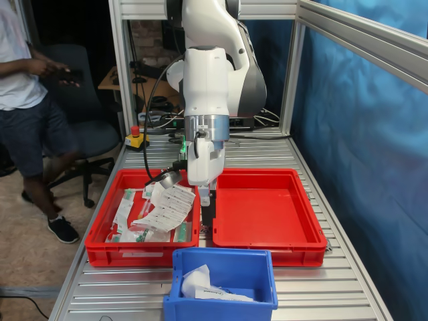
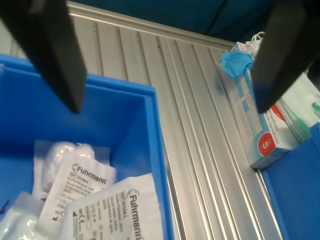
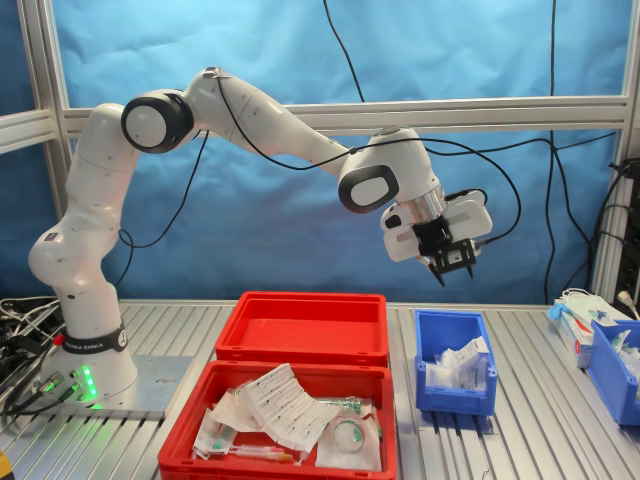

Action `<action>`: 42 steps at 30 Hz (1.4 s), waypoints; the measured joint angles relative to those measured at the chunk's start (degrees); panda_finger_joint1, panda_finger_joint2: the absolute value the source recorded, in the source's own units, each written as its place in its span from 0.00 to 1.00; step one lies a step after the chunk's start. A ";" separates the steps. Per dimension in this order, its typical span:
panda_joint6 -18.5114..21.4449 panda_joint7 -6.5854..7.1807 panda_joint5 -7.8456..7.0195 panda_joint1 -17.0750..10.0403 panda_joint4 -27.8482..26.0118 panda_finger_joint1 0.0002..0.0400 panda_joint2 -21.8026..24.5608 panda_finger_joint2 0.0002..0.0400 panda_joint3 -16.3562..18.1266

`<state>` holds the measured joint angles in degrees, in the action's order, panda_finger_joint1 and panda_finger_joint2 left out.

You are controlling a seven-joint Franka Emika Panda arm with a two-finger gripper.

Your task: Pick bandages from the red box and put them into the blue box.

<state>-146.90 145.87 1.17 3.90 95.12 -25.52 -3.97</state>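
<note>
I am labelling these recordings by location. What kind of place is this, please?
Probably a robotics lab test cell: the arm stands on a slatted aluminium table framed by aluminium profiles, with blue backdrop sheeting. An office chair stands behind.

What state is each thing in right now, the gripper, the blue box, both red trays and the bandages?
gripper: open, empty, hanging above the blue box
fingers: spread apart, touching nothing
blue box: upright, holding several white packets
bandages: sealed, lying loose in the blue box
red box: upright, floor bare
second red tray: heaped with long white packets
</note>
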 joint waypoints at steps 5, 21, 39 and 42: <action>0.00 0.00 0.00 0.00 0.00 0.69 0.00 0.69 0.00; -0.07 0.00 0.00 0.44 0.00 0.84 0.00 0.84 0.00; -2.01 0.00 0.00 2.23 0.00 1.00 0.00 1.00 0.31; -2.06 0.00 0.00 2.23 0.00 1.00 0.01 1.00 0.44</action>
<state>-148.97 145.87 1.16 6.13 95.12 -25.51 -3.53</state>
